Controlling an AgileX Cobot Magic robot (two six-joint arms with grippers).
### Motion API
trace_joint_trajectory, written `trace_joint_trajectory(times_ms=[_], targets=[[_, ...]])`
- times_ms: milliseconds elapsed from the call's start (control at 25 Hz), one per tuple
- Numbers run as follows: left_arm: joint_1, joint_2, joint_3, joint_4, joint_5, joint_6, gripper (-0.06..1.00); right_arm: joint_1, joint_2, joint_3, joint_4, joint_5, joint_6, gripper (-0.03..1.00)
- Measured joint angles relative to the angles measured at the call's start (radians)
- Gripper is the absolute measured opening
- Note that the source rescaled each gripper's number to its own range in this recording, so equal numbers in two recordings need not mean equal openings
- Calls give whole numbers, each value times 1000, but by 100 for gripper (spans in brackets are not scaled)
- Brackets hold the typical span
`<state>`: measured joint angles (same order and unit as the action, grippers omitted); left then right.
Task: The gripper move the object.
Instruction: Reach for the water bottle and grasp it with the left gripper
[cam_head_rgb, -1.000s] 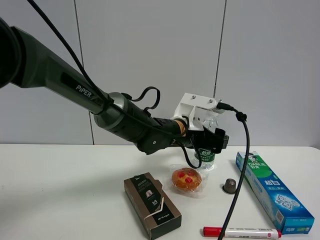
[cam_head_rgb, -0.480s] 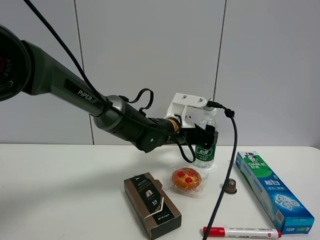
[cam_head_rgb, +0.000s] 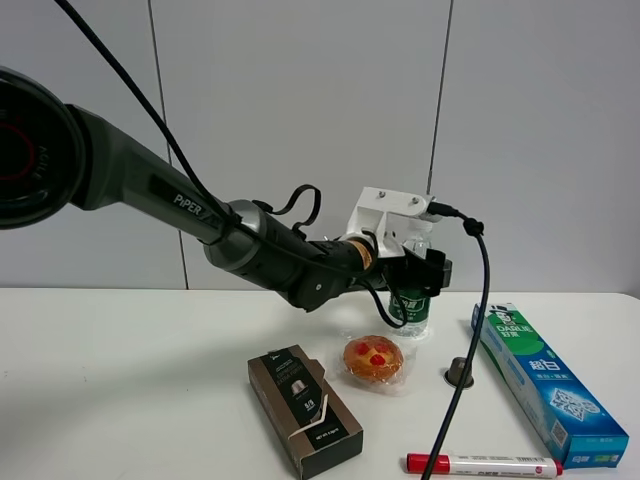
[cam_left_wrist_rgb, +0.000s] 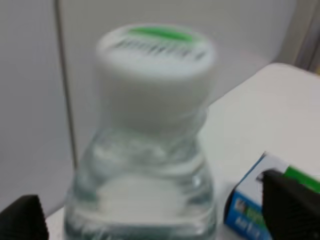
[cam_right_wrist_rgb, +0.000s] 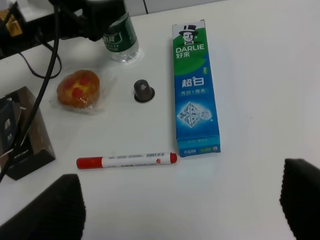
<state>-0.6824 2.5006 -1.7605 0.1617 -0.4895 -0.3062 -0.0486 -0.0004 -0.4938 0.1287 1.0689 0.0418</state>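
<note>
The object, a small clear water bottle with a dark green label, stands upright on the white table behind the muffin. In the left wrist view its white-green cap fills the middle. My left gripper reaches across under its white bracket and straddles the bottle's upper part. Its jaws are open: both black fingertips stand clear of the bottle's sides. The bracket hides the cap in the high view. My right gripper is open and empty, high above the table; the bottle shows far from it.
On the table lie a wrapped muffin, a brown box, a small dark capsule, a blue-green toothpaste box and a red marker. A black cable hangs from the bracket down past the capsule.
The left gripper shifted slightly left, then back to the right around the bottle. The bottle stays standing in about the same spot.
</note>
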Motion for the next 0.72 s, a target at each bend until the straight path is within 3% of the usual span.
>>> trace_joint_trajectory(times_ms=[720], targets=[[-5,110,-184,3,44,-11,100,0,0,0,1,0,0,100]])
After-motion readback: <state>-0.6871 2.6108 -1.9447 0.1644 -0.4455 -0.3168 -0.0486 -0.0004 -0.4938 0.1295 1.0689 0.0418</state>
